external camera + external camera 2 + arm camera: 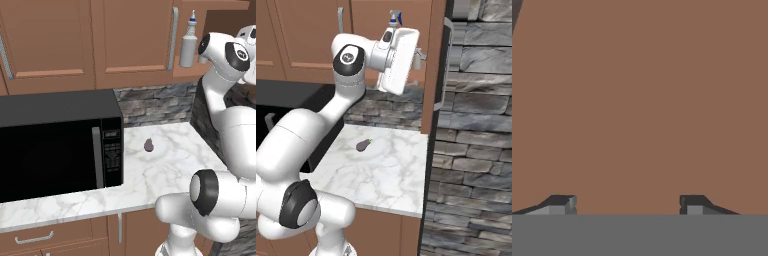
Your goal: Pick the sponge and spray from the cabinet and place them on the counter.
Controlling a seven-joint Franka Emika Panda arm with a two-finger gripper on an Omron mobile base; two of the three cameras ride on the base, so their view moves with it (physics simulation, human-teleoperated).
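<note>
Smooth plastic spray [188, 46] stands on flat wooden cabinet [200, 73] shelf.

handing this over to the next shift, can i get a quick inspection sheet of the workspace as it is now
surface: counter, white marble.
job's things: spray upright on the shelf of the cabinet; sponge not made out.
clutter: small purple egg-shaped object on the counter.
grippers: gripper, fingertips apart, nothing between them, facing plain brown wood.
cables: nothing seen.
surroundings: black microwave, stone backsplash, drawer fronts.
</note>
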